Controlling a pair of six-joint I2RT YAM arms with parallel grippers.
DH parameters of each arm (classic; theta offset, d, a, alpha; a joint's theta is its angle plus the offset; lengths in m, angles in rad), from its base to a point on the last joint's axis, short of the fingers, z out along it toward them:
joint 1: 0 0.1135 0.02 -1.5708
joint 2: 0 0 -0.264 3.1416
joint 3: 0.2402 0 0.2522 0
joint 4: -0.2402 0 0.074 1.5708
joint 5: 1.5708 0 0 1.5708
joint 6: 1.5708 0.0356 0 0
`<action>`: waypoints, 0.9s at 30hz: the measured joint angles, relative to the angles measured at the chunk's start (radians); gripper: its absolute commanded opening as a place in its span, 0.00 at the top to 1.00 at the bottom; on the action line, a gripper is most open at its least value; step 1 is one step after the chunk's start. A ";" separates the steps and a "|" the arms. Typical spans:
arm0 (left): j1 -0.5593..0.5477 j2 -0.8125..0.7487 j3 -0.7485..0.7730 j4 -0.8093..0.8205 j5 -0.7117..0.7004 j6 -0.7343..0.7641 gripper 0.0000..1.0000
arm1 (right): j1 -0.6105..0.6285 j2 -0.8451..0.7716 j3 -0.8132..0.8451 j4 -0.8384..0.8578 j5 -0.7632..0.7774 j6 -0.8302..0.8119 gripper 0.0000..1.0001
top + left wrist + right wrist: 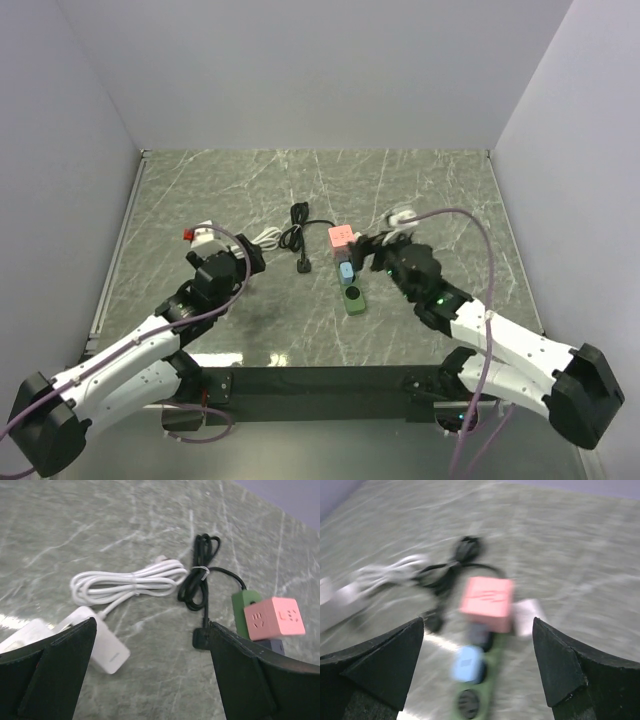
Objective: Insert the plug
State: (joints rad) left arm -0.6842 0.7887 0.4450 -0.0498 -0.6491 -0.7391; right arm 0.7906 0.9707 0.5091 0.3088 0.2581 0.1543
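The black plug (304, 265) lies on the marble table at the end of a bundled black cable (297, 236). It also shows in the left wrist view (201, 640), beside the right finger. The green power strip (351, 290) carries a pink cube adapter (342, 237), a blue plug (345, 270) and a free round socket (353, 295). My left gripper (252, 262) is open and empty, left of the black plug (152, 630). My right gripper (370, 250) is open and empty, just right of the strip; its blurred view (477, 635) shows the pink cube (487, 602) and the blue plug (468, 664).
A coiled white cable (130, 582) with a white charger (102, 645) lies left of the black cable. A white block with a red part (196, 236) is the camera on my left arm. A small white object (400, 215) lies just right of the pink cube. Walls close in the table.
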 measured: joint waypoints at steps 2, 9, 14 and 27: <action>0.002 0.032 0.006 0.043 0.043 0.027 0.01 | -0.105 -0.006 -0.003 -0.020 0.013 0.013 0.06; 0.006 0.085 0.012 0.109 0.160 0.071 0.00 | -0.232 0.196 0.051 -0.167 0.014 0.040 0.07; 0.007 0.100 0.012 0.125 0.213 0.078 0.01 | -0.239 0.269 0.115 -0.277 0.007 0.043 0.07; 0.007 0.131 0.018 0.139 0.271 0.101 0.01 | -0.300 0.480 0.321 -0.393 -0.173 -0.125 0.04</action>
State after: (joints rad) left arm -0.6773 0.9199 0.4625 0.0895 -0.3779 -0.6380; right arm 0.4908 1.4502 0.8303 -0.0837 0.0853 0.0292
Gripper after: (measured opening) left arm 0.994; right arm 0.959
